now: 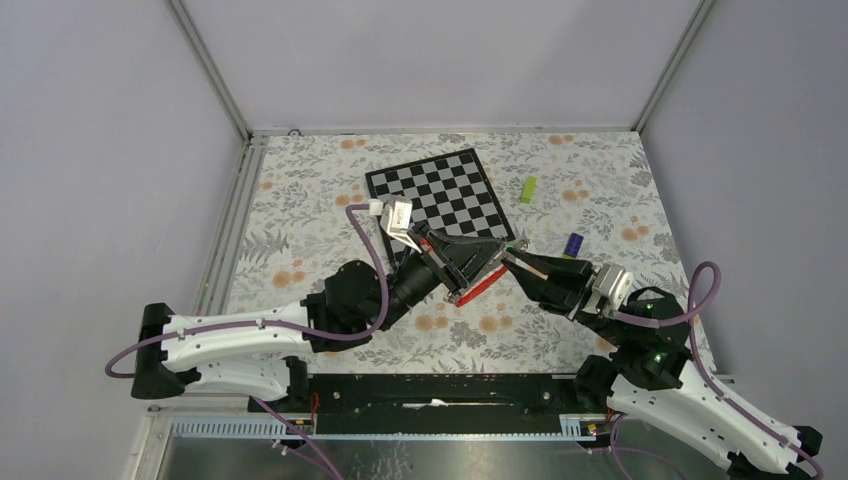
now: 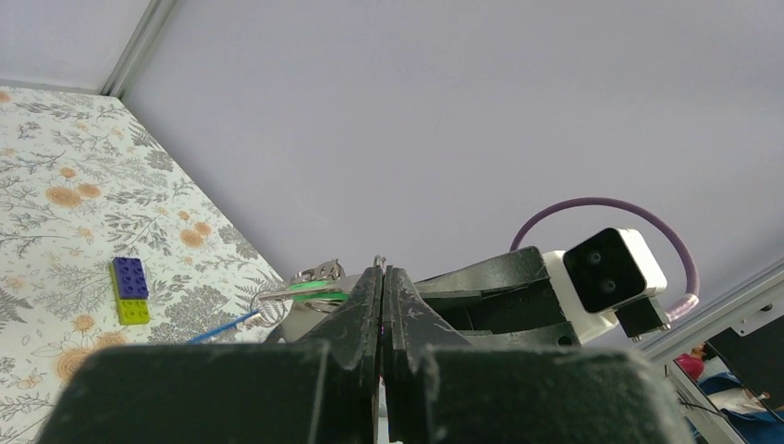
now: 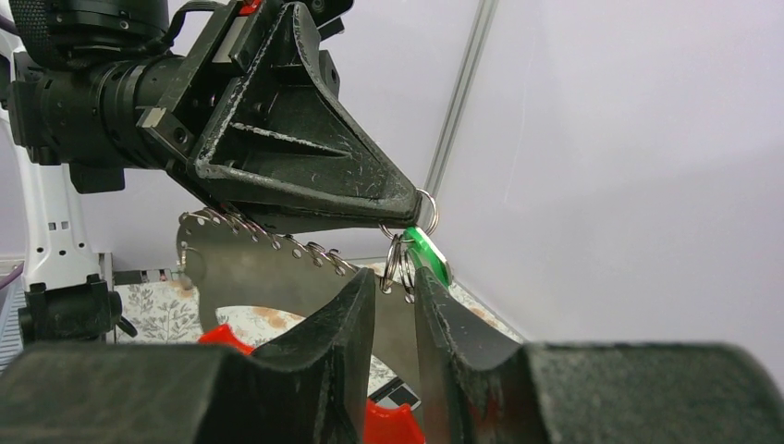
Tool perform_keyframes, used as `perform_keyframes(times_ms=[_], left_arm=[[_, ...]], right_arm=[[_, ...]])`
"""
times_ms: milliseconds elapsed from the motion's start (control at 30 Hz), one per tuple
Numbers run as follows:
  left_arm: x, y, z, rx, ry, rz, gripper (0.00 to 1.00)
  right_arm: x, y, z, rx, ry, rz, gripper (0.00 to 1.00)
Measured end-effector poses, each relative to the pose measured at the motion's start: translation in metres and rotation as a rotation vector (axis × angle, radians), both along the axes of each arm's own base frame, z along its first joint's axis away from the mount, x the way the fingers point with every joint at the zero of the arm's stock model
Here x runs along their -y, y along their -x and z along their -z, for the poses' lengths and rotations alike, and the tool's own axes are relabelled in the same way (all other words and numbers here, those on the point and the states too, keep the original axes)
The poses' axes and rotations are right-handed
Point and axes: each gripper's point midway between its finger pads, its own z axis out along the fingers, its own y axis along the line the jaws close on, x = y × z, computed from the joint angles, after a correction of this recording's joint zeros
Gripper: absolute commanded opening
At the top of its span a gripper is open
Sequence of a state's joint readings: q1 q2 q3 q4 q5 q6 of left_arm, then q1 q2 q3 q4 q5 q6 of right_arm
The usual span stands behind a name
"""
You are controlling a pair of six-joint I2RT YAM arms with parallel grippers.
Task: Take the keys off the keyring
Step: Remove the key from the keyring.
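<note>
Keyring [image 3: 426, 211] pinched by closed left jaws, right jaws narrowly parted at keys [image 3: 428, 256]

Left gripper [image 2: 383, 276] is seen with fingers pressed together, no gap; a sliver of wire sticks out at the tips. Just left of the tips, the keyring [image 2: 268, 310] is seen, with keys [image 2: 317, 274] bunched above it, one head green. A thin blue piece is angled down-left from the ring. Right arm [image 2: 490, 294] is seen close behind, camera [image 2: 615, 271] facing this way, purple cable [image 2: 601, 205] looped over it. A purple-and-yellow block [image 2: 129, 289] is laid flat on the floral cloth [image 2: 55, 213], well apart from the keys.
</note>
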State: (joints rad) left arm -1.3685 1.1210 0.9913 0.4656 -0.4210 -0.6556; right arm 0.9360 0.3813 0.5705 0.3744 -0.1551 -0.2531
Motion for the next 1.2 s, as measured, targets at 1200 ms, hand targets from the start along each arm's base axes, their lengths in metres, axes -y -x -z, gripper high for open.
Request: perform_keyframes(times_ms=[1200], left_arm=[[-0.002, 0.075, -0.011, 0.315, -0.1, 0.367, 0.0]], right_arm=[[0.039, 0.084, -0.055, 0.116, 0.002, -0.235, 0.56]])
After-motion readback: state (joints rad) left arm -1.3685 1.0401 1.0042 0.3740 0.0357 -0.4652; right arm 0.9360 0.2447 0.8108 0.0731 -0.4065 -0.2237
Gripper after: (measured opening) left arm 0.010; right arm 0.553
